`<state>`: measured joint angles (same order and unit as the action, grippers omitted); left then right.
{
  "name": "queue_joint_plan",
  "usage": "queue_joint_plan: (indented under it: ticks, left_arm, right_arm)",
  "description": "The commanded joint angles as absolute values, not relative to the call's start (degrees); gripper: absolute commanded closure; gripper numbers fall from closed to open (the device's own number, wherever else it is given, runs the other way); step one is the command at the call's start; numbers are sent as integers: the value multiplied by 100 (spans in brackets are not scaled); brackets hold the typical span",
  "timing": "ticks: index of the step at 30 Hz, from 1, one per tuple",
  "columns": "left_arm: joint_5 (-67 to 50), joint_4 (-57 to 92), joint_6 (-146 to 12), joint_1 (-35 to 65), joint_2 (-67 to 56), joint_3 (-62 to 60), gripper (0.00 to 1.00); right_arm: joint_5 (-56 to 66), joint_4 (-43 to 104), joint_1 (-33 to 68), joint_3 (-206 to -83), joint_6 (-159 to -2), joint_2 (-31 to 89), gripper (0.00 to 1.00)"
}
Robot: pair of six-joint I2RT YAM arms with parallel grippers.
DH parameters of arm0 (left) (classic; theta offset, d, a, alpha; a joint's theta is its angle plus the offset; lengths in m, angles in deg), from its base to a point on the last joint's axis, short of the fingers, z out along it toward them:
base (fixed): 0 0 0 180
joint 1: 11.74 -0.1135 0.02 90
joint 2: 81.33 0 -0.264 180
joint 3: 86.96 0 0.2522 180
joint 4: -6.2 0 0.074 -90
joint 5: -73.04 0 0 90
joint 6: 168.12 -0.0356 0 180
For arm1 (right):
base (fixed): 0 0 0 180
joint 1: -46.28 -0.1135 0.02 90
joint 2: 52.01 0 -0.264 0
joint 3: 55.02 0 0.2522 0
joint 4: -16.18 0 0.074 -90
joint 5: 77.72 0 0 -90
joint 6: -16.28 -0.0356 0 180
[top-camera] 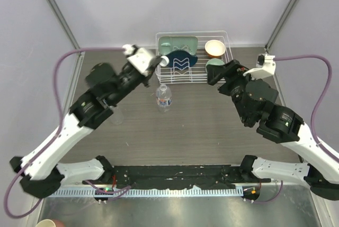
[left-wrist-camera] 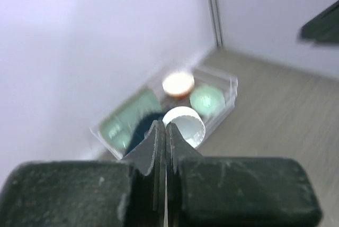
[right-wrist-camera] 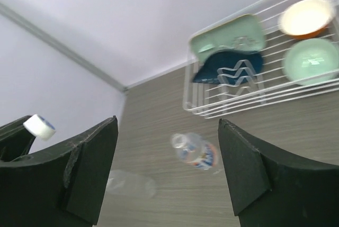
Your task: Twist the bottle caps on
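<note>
My left gripper (top-camera: pixel 159 63) is raised in front of the dish rack and shut on the rim of a white bottle cap (top-camera: pixel 164 60). The left wrist view shows the fingertips pinched together (left-wrist-camera: pixel 162 127) on the cap (left-wrist-camera: pixel 186 125). The labelled bottle (top-camera: pixel 163 97) stands upright with an open neck, just below that gripper. The unlabelled bottle (top-camera: pixel 117 116) stands to the left, beside the left arm. My right gripper (top-camera: pixel 216 74) is open and empty, and looks down on both bottles (right-wrist-camera: pixel 196 150) (right-wrist-camera: pixel 130 184). Only one cap is visible.
A white wire dish rack (top-camera: pixel 157 52) stands at the back centre with a green plate (top-camera: pixel 179 43), a dark blue dish (top-camera: pixel 183 57), an orange bowl (top-camera: pixel 215 47) and a green bowl (top-camera: pixel 214 63). The enclosure walls and frame posts stand close behind it.
</note>
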<state>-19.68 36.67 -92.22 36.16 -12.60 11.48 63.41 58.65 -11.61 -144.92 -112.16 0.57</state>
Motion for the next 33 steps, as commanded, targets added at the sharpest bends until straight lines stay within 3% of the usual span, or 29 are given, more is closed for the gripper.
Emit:
queue_joint_plan:
  ticks: [1,5,11,20,33]
  left_arm:
    - [-1714,1347,-9316,3642,-1996,-68,100]
    - [-1651,487,-8798,3634,-2480,-674,100]
    - [-1170,-78,-8936,3643,-2833,-1290,100]
    - [-880,-465,-9586,3634,-2886,-1554,100]
    - [-1063,-650,-10088,3634,-2702,-1756,100]
  right_arm:
    - [4486,4842,-1068,-15024,-11836,589,16]
    - [2668,4103,-612,-15105,-12582,924,11]
    - [907,2337,110,-14148,-14261,1039,11]
    - [341,1254,330,-13462,-15281,1294,13]
    - [156,498,339,-13145,-15696,1452,33]
